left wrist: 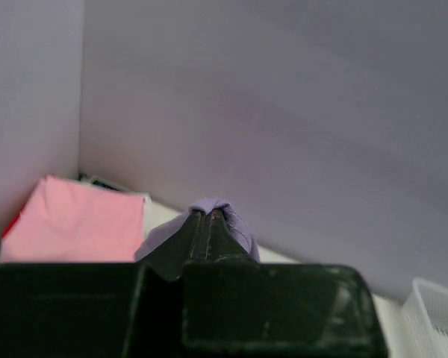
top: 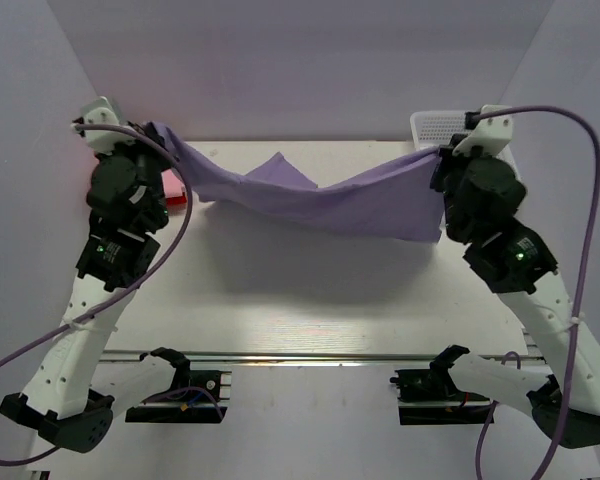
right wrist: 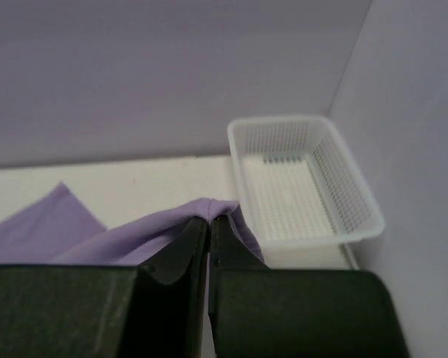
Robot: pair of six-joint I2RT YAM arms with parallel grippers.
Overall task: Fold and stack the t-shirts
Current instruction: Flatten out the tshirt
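Note:
A lavender-purple t-shirt (top: 320, 200) hangs stretched in the air between both arms, sagging in the middle above the table. My left gripper (left wrist: 207, 214) is shut on its left end, purple cloth (left wrist: 239, 227) bunched over the fingertips. At the other end my right gripper (right wrist: 210, 220) is shut on the shirt (right wrist: 127, 239). In the top view the left gripper (top: 162, 130) is at the back left and the right gripper (top: 442, 152) at the back right. A folded light pink t-shirt (left wrist: 75, 221) lies in the back left corner, with a red t-shirt's edge (left wrist: 10, 224) showing under it.
A white mesh basket (right wrist: 302, 183) stands at the back right corner, just beyond my right gripper; its rim (top: 430, 124) shows in the top view. Lavender walls close in the table at the back and both sides. The pink stack (top: 172, 188) sits by the left arm.

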